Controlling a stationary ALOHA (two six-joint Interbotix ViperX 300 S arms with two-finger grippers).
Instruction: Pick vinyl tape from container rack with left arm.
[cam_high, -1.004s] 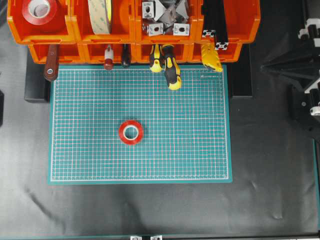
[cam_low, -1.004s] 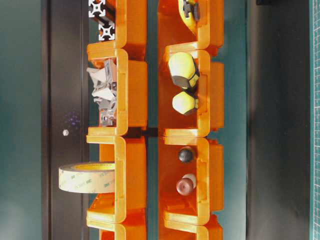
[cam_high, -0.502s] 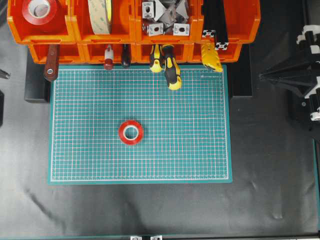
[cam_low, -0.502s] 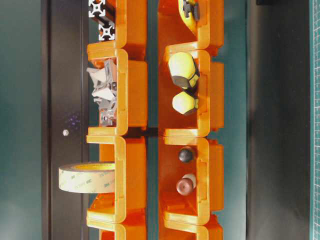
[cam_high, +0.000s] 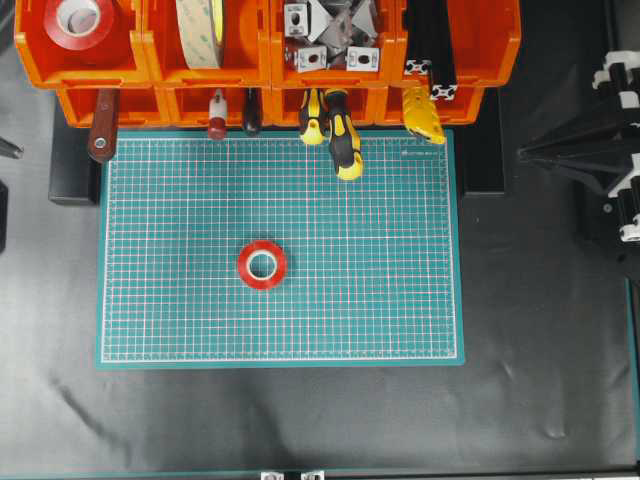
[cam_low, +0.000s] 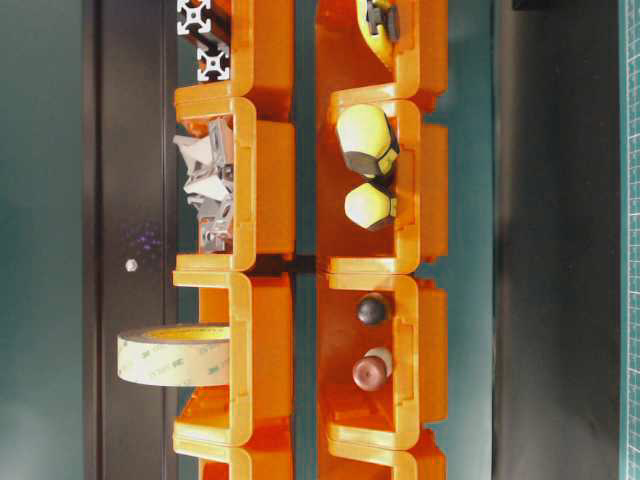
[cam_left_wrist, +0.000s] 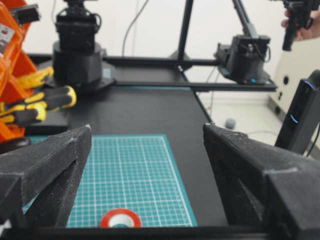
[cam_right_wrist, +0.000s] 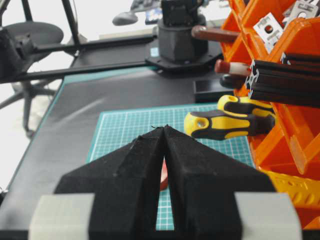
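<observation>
1. Overhead view gives you two red rolls: one vinyl tape (cam_high: 262, 265) lies flat near the middle of the green cutting mat (cam_high: 400, 300), a larger one (cam_high: 84, 22) sits in the top-left bin of the container rack (cam_high: 140, 60).
2. Your left end effector (cam_left_wrist: 145, 165) stands wide open, holding nothing; in its wrist view the mat roll (cam_left_wrist: 120, 219) shows low between the two fingers (cam_left_wrist: 50, 165), apart from both.
3. Your right end effector (cam_right_wrist: 165, 131) has its fingertips pressed together with nothing between them; it sits at the right side of the bench (cam_high: 540, 380), well apart from the rack.
</observation>
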